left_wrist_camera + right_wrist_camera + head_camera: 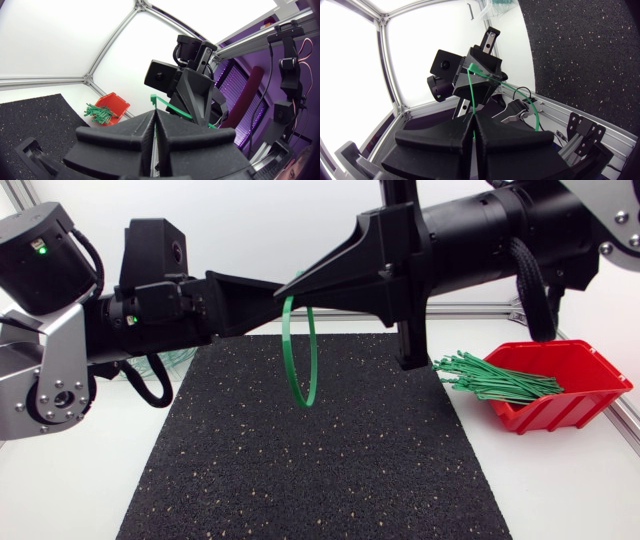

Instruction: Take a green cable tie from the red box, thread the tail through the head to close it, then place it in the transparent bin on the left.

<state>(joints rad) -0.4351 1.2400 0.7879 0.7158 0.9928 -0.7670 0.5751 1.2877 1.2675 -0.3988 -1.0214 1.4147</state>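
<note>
A green cable tie hangs as a closed-looking loop above the black mat, held up between my two grippers, which meet tip to tip. My left gripper comes from the left and is shut on the tie's upper part; in its own view a green strip sits between its fingers. My right gripper is shut on the tie too, and the strap runs from its fingers up to the head at the left gripper. The red box with several green ties stands at the right.
The transparent bin, holding green ties, lies at the far left and is mostly hidden behind my left arm in the head view; only some green peeks out. An aluminium frame rail runs along the table's back.
</note>
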